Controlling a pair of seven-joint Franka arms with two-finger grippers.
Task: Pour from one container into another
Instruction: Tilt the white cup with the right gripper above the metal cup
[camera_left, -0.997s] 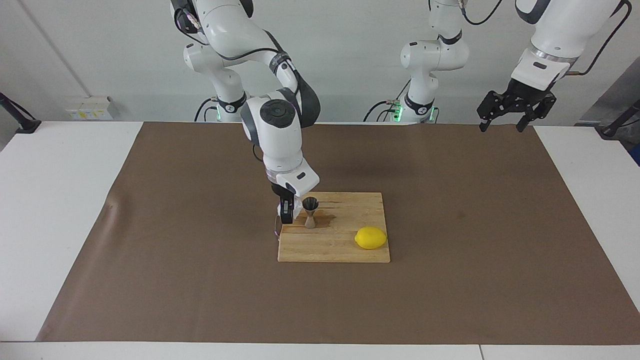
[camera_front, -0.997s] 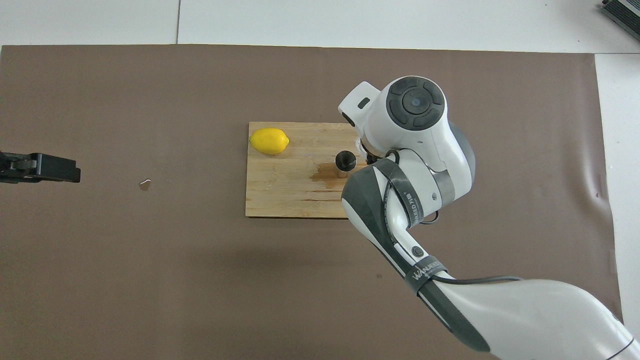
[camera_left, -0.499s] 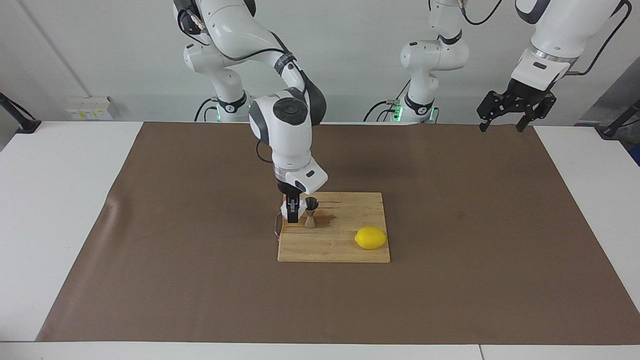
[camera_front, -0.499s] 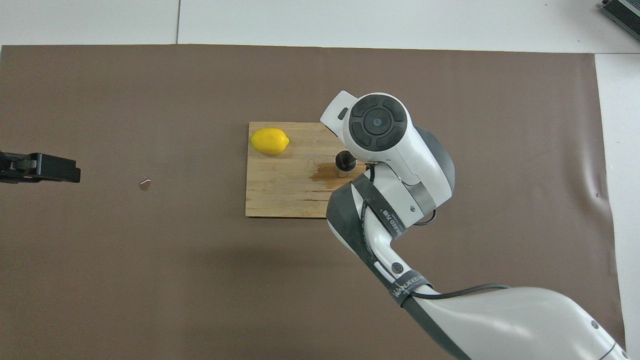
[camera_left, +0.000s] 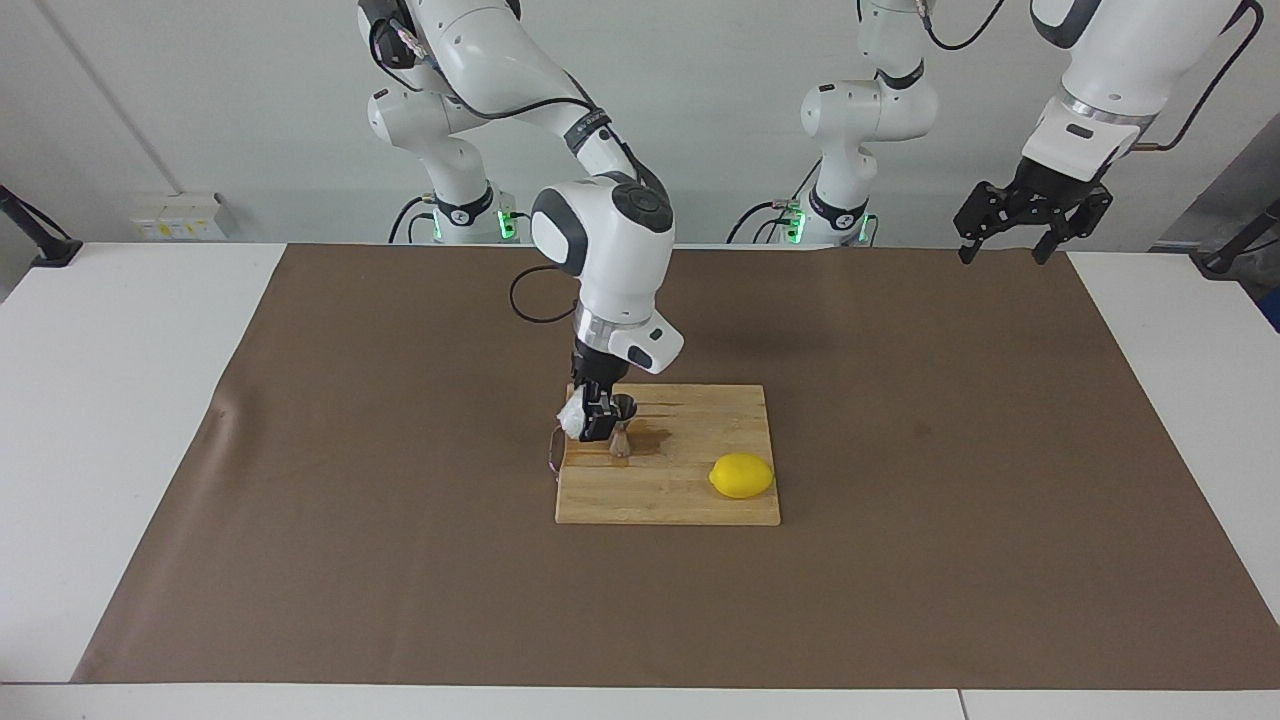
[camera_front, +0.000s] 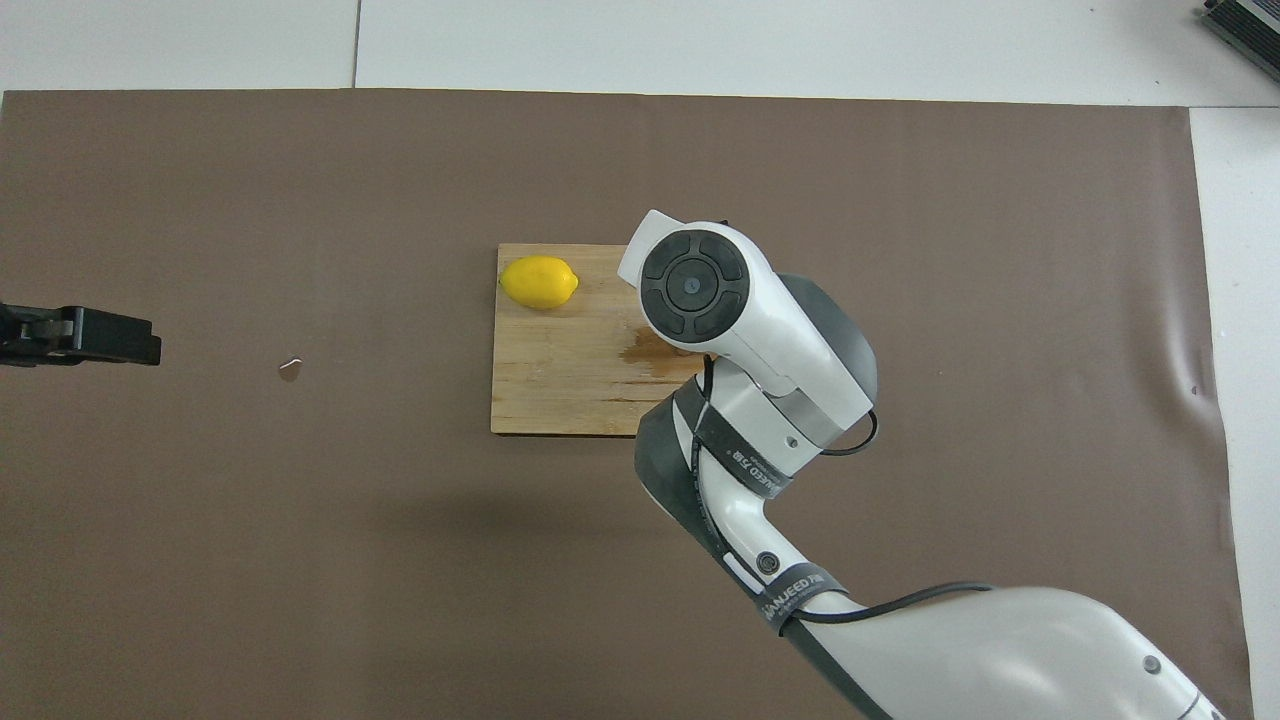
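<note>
Robotics lab (two arms (camera_left: 610, 230), white table (camera_left: 120, 400))

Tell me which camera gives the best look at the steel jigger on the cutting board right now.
The facing view. There the jigger stands upright on the cutting board, with the right gripper tipping the clear cup at its rim. In the overhead view the right arm's wrist covers the jigger completely.

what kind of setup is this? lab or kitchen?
Most likely a robotics lab staging kitchen or bar prep: brown mat on a white table, bare wall, and a cutting board with a lemon and jigger.
</note>
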